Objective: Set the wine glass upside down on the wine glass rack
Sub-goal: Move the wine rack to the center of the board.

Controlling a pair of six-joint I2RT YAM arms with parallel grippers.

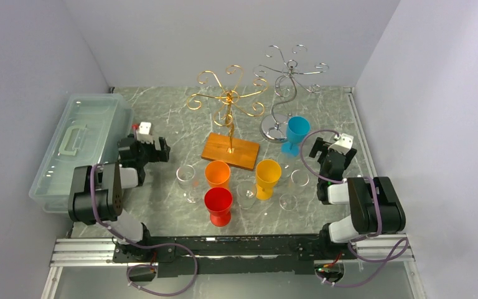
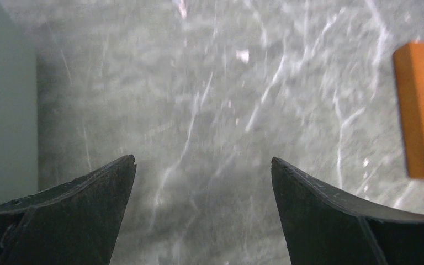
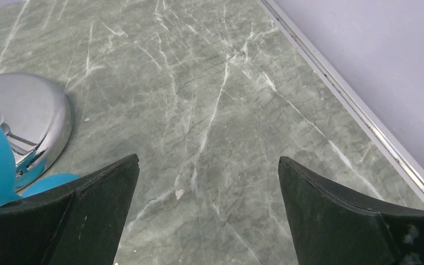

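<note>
Both grippers spread and empty
Between left gripper (image 2: pixel 203 161) and right gripper (image 3: pixel 208 159) stand four coloured wine glasses (image 1: pixel 218 173) plus clear ones (image 1: pixel 187 178); behind, two racks: gold rack (image 1: pixel 230 152), silver rack (image 1: pixel 273 131), blue glass (image 1: pixel 297 129) just beside its base

Soft, even overhead light on the grey-green marbled tabletop (image 1: pixel 162 112), with only faint shadows. The left wrist view is smeared and soft, and the orange wooden block (image 2: pixel 422 110) at its right looks fuzzy-edged. The right wrist view is sharper, and there the polished chrome dome base (image 3: pixel 33 116) throws bright reflections.
</note>
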